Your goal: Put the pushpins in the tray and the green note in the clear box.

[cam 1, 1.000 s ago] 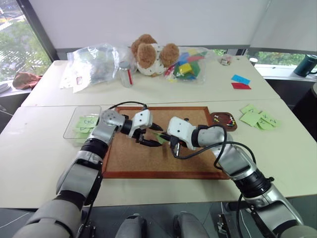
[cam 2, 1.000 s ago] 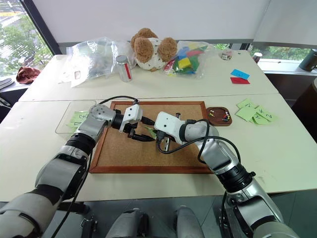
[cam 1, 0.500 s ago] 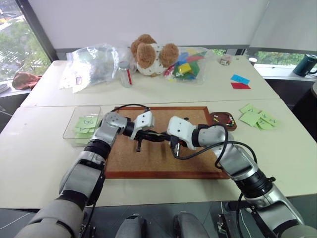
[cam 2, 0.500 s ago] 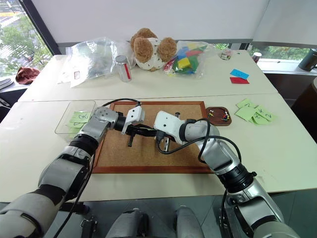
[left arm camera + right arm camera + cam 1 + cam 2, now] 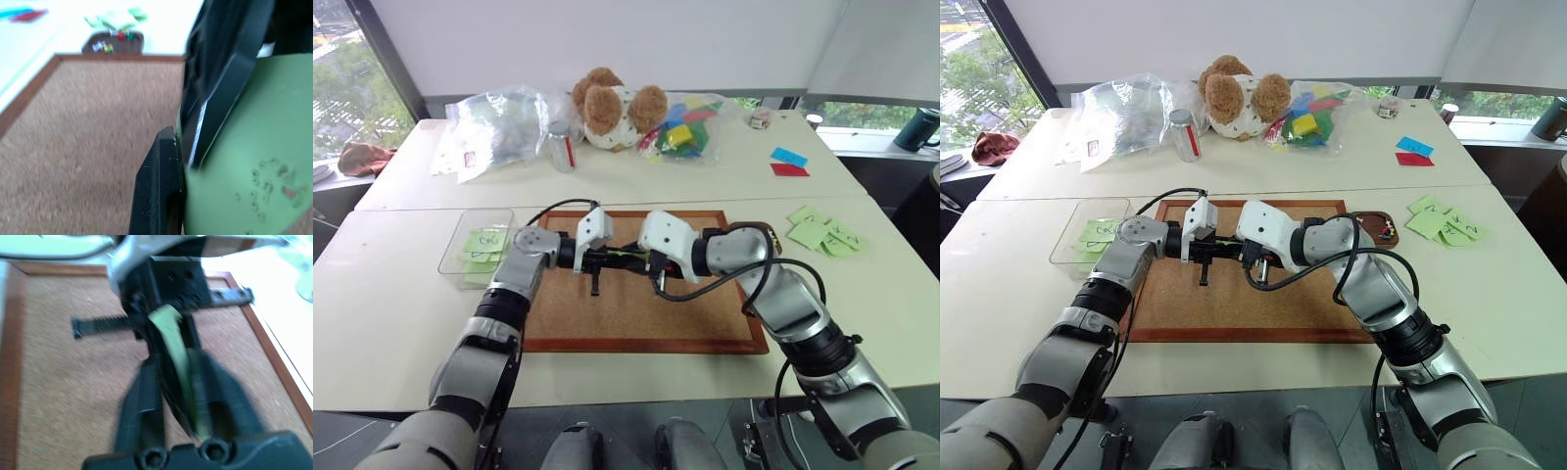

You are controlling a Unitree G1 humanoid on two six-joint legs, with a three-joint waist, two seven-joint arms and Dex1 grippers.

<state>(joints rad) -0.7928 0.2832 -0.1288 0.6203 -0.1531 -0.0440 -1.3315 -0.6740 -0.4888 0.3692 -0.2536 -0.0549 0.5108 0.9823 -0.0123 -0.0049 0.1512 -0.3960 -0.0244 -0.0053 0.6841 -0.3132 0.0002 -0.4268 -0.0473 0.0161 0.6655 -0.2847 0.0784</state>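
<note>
Green note (image 5: pixel 172 345), pale and bent edge-on, hung above the corkboard (image 5: pixel 636 304), pinched in the clenched left gripper (image 5: pixel 619 258). Right gripper (image 5: pixel 181 382) had eased partly open around it since a second ago, both hands a bit higher.

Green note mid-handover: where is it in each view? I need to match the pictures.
Left eye view: the green note is a thin sliver near picture centre, above the corkboard.
Right eye view: same sliver, slightly left of centre.
Left wrist view: large green sheet close up, beside a black finger.
Right wrist view: edge-on green strip over the cork.
Shared landmark: the corkboard, behind the note in every view.
</note>
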